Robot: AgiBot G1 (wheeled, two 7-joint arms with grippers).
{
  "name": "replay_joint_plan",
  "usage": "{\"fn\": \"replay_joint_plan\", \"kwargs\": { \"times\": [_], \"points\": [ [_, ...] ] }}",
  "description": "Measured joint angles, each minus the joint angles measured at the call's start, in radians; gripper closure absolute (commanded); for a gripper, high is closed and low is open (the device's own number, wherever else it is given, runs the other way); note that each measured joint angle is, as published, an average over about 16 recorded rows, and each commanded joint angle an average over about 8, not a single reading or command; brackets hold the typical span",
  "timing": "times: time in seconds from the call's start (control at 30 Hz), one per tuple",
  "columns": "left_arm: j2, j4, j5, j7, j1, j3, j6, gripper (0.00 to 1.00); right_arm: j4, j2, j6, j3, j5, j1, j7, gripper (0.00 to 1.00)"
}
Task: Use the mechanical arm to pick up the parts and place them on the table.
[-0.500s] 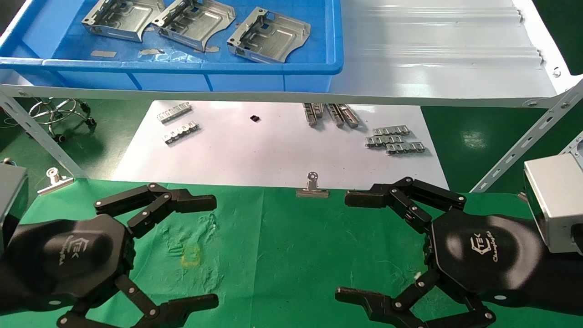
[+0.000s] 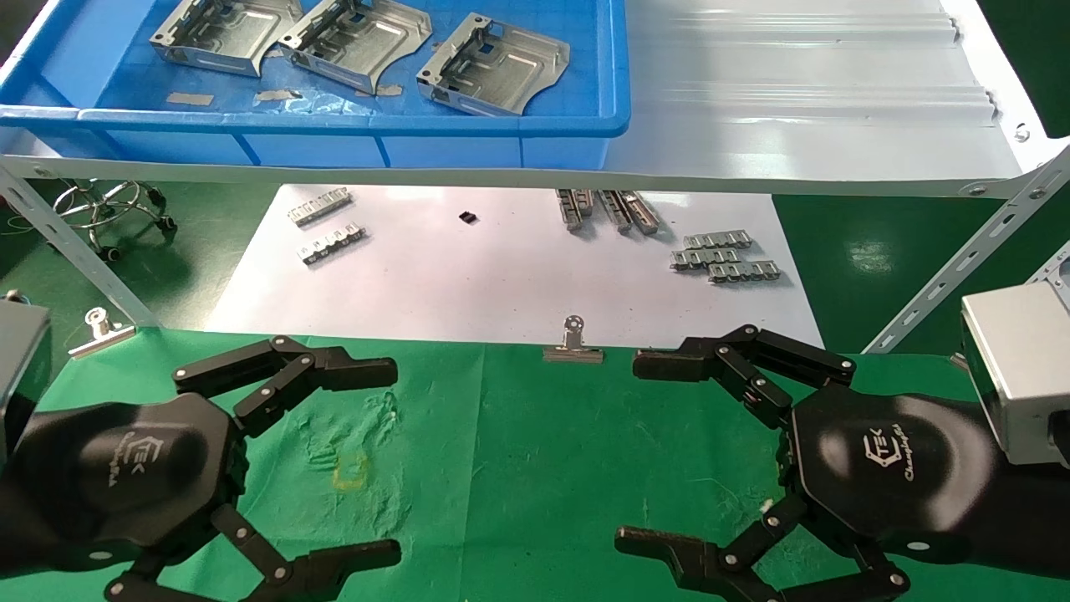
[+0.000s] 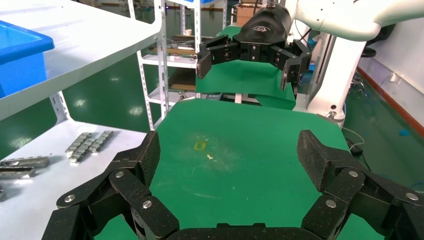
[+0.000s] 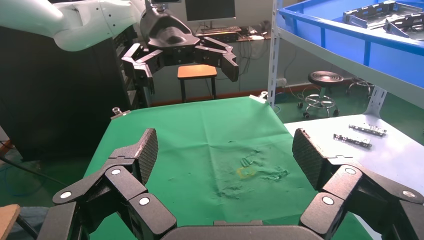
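Now both black hands with glossy hexagonal palms hover high over the bright green cloth-covered desk (image 2: 535, 468), facing each other — the left hand (image 2: 372, 460) to the left of the faint yellow square mark (image 2: 350, 471), the right hand (image 2: 639, 456) well to its right. Each has its jointed linkage fingers spread wide and grips nothing. Three silvery stamped sheet-metal plates (image 2: 493, 65) lie side by side in the blue plastic bin (image 2: 501, 125) on the white ribbed shelf (image 2: 794, 100), far beyond the mark. Between shelf and desk — on a white paper sheet (image 2: 501, 276) — lie small silver notched strips (image 2: 726, 255); a little binder clip (image 2: 573, 344) sits at the desk's far edge
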State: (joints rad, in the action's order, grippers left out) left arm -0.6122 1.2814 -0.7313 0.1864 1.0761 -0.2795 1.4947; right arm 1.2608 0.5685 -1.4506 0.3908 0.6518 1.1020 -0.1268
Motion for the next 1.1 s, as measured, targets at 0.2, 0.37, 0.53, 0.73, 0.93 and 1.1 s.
{"fn": "replay_joint_plan", "kwargs": {
  "times": [0.2,0.37,0.53,0.73,0.93,1.1],
  "points": [
    [-0.005,-0.004,-0.001,0.002,0.004,0.0,-0.007,0.0,0.0,0.0,0.0,0.0,0.0,0.0,0.0,1.0],
    [-0.03,-0.022,-0.01,0.01,0.029,-0.005,-0.033,0.0,0.0,0.0,0.0,0.0,0.0,0.0,0.0,1.0],
    [-0.076,-0.067,-0.034,0.019,0.084,-0.015,-0.078,0.0,0.0,0.0,0.0,0.0,0.0,0.0,0.0,1.0],
    [-0.135,-0.11,-0.074,0.025,0.161,-0.025,-0.154,0.0,0.0,0.0,0.0,0.0,0.0,0.0,0.0,1.0],
    [-0.198,-0.126,-0.164,0.053,0.252,-0.055,-0.27,0.0,0.0,0.0,0.0,0.0,0.0,0.0,0.0,1.0],
    [-0.259,-0.151,-0.263,0.087,0.339,-0.097,-0.369,0.0,0.0,0.0,0.0,0.0,0.0,0.0,0.0,1.0]
  ]
}}
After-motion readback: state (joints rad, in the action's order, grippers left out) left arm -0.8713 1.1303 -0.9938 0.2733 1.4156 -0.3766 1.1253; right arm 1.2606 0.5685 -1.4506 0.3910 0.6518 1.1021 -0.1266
